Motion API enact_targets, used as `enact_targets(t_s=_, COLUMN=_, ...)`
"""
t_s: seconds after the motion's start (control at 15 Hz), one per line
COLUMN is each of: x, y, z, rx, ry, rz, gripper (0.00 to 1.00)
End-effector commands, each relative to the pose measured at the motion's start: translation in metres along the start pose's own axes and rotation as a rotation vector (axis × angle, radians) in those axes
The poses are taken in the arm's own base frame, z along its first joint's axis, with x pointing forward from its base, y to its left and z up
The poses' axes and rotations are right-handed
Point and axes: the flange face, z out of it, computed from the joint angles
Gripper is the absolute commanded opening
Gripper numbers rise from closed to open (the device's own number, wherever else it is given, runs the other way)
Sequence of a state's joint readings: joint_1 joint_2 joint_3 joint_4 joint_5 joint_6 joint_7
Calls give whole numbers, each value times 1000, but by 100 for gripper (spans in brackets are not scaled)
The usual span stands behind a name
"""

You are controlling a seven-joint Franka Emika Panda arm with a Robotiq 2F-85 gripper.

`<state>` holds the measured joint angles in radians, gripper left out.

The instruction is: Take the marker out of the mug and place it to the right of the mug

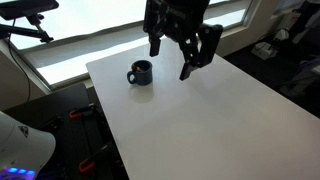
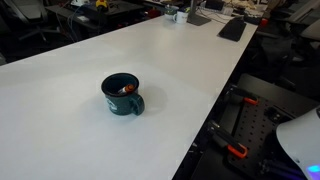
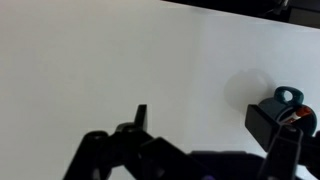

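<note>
The dark navy mug (image 1: 140, 72) stands on the white table (image 1: 200, 120), handle to the side. It also shows in an exterior view (image 2: 122, 94), with the red marker (image 2: 126, 89) lying inside it. In the wrist view the mug (image 3: 291, 106) is at the right edge, with a bit of red marker (image 3: 297, 118) showing beside the finger. My gripper (image 1: 170, 60) hangs above the table, to the right of the mug in that view, open and empty. Its fingers (image 3: 205, 118) are spread wide in the wrist view.
Windows run behind the table in an exterior view (image 1: 90, 35). A keyboard (image 2: 233, 28) and small items lie at the table's far end. Red clamps (image 2: 237, 152) and robot hardware sit beside the table edge.
</note>
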<state>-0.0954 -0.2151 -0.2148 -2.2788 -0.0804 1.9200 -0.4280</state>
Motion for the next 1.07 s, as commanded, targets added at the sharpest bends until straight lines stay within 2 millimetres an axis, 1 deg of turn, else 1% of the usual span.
enact_targets(t_s=0.0, x=19, y=-26, z=10, rx=11, ry=9, rz=-24, gripper=100)
enact_targets(t_s=0.07, x=25, y=-34, z=12, rx=19, ry=10, rz=-32, gripper=100)
enact_targets(t_s=0.2, x=35, y=-53, z=6, rx=28, ry=32, rz=-47, gripper=100)
enact_targets(t_s=0.33, x=42, y=-74, z=-7, rx=47, ry=67, rz=-62, gripper=100)
enact_targets(t_s=0.6, x=52, y=-125, z=-35, rx=97, ry=125, rz=-94, gripper=100)
enact_targets(t_s=0.73, x=56, y=-147, z=-45, rx=109, ry=142, rz=-106, gripper=100)
enact_targets(t_s=0.87, x=58, y=-164, z=-48, rx=119, ry=137, rz=-121, gripper=100)
enact_targets(t_s=1.0, x=61, y=-177, z=-44, rx=124, ry=112, rz=-128, gripper=100)
